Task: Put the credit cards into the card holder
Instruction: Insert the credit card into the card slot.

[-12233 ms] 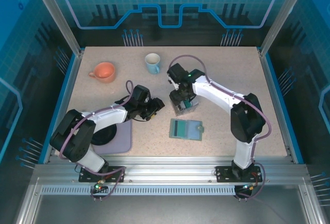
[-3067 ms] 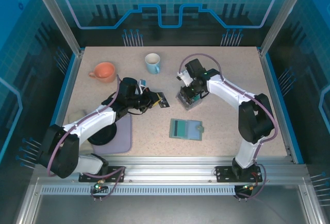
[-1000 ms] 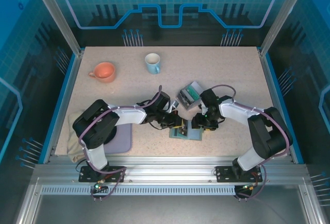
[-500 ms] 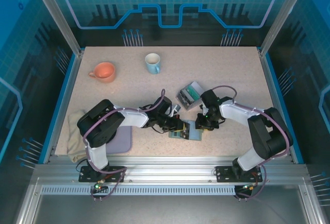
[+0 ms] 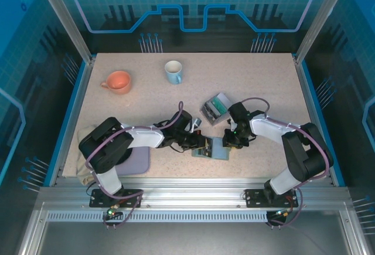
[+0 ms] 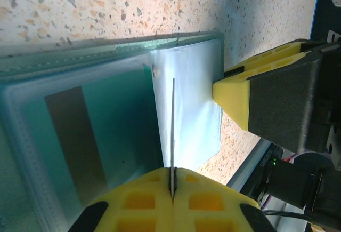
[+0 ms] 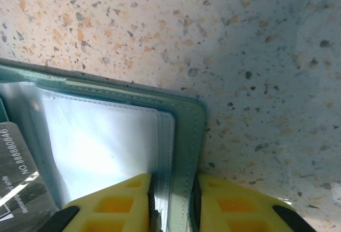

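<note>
- Top view: both arms moved off the middle of the table in the last three seconds. Now meeting at the card holder (image 5: 215, 150), open flat at 5 o'clock from table centre.
- Left gripper (image 5: 202, 145) in from the holder's 9 o'clock, right gripper (image 5: 227, 143) at its 3 o'clock edge. Barely any shift over the last half second, so probably lining up the insert rather than travelling.
- Box (image 5: 215, 107) left behind at the holder's 12 o'clock; contents too small to tell.
- Left wrist view: left gripper (image 6: 171, 181) clamped on a card (image 6: 173, 125), seen edge-on as a thin line over the clear pocket of the holder (image 6: 192, 88).
- Can't tell if the card tip is inside the pocket mouth or only over it.
- Teal card (image 6: 69, 136) with a dark stripe already under plastic at 9 o'clock.
- Right gripper's yellow finger (image 6: 250, 90) at the holder's 3 o'clock edge.
- Right wrist view: right gripper (image 7: 171, 189) pinched on the holder's rim (image 7: 196, 120), pinning it for the insert.
- Grey card (image 7: 21, 173) with printed digits cut off at 8 o'clock.
</note>
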